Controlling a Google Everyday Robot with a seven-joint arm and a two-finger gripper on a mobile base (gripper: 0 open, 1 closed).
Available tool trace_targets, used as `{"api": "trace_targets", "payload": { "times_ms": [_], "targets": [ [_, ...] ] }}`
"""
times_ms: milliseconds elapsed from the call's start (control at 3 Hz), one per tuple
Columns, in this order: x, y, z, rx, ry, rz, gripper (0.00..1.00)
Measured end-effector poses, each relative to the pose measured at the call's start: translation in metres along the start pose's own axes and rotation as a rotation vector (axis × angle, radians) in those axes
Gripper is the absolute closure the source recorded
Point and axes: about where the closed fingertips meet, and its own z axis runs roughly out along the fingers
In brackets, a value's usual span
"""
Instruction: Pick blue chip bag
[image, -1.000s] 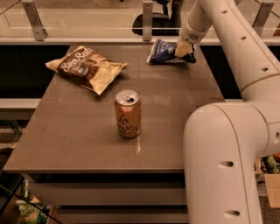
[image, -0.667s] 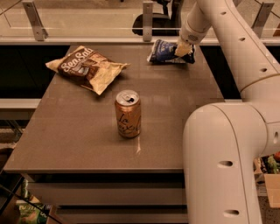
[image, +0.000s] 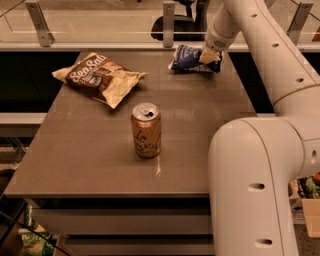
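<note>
Camera view shows almost the same scene as a second ago. The blue chip bag (image: 186, 57) lies flat at the far right of the brown table (image: 90, 155), close to the far edge. It has the same place and the same tilt as in the earlier frames, with its white-edged left end pointing toward the middle of the table.

The gripper (image: 207, 56) is down on the bag's right end, touching or overlapping it, and has not noticeably shifted since the earlier frames. Whether it has closed on the bag or how wide it stands cannot be told from this angle. The bag is not lifted and rests on the tabletop as before.

The white arm (image: 260, 45) reaches in from the right and slants up and away from the gripper toward the top of the picture, in the same pose as before. Its large rounded lower section (image: 255, 190) fills the near right corner.

The brown-and-tan Sea Salt bag (image: 100, 77) lies at the far left of the table, well apart from the blue one, and has not moved. The orange drink can (image: 146, 131) stands upright near the middle of the table, nearer than both bags, also where it was. Beyond the far edge runs a glass rail with a metal post (image: 169, 22).
</note>
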Motion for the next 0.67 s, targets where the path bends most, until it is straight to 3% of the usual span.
{"api": "trace_targets", "payload": {
  "times_ms": [667],
  "targets": [
    [-0.0001,0.0,0.0,0.0,0.0,0.0,1.0]
  ]
}}
